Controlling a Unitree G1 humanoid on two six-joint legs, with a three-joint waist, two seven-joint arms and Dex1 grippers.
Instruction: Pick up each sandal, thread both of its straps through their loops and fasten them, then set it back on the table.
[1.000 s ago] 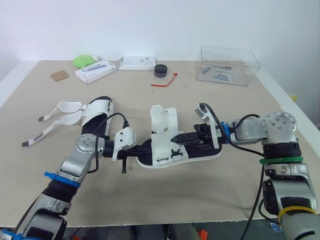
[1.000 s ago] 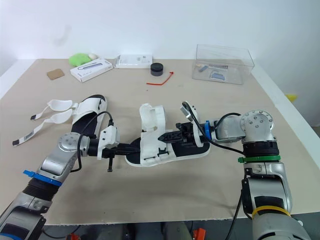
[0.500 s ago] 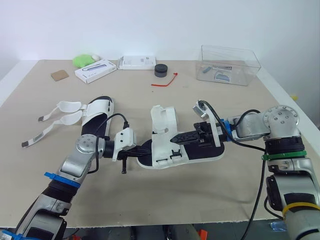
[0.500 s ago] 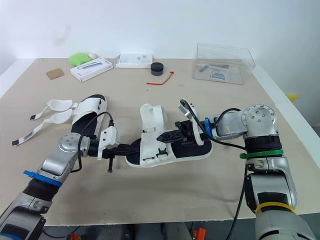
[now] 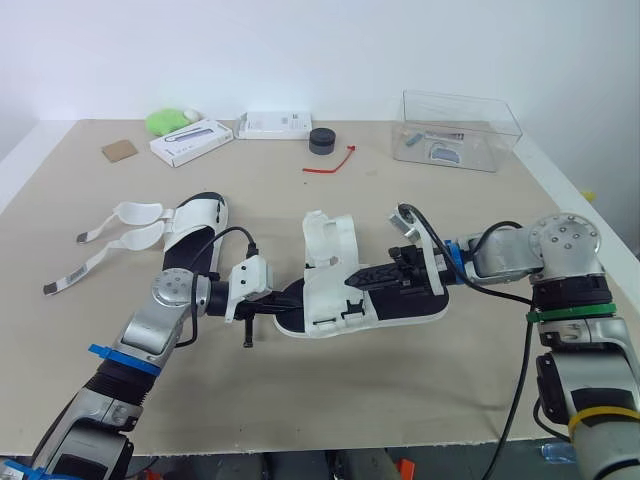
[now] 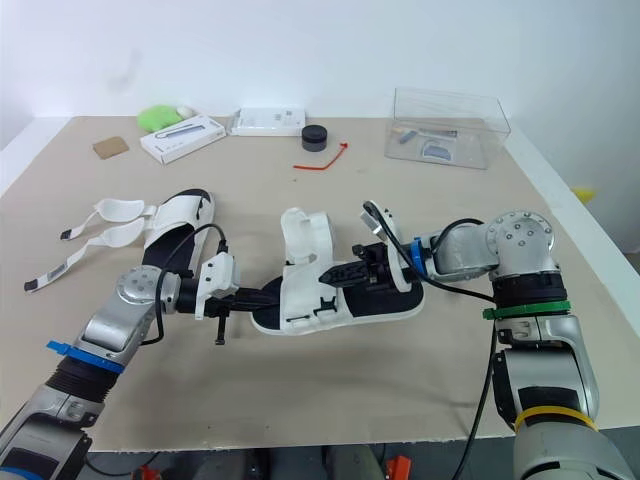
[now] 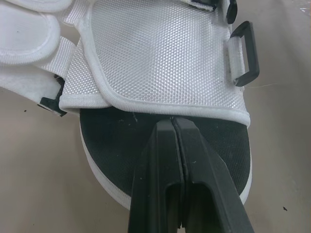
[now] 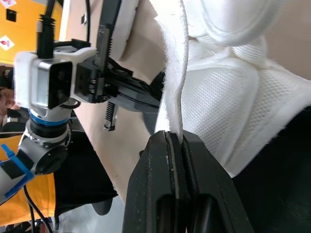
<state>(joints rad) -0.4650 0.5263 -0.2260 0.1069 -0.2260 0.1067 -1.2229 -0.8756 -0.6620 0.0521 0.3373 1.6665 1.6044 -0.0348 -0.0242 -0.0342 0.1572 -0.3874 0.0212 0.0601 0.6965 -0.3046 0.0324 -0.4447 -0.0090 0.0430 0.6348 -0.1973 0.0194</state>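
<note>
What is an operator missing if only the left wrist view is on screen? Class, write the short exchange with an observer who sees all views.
Operator: My left gripper is shut over the black sole of a white mesh sandal. What is the right gripper doing?
Observer: It is shut on that sandal's white fabric strap.
Operator: Is there another sandal?
Observer: Yes, a second white-and-black sandal lies on the beige table to the robot's left, its straps loose.
</note>
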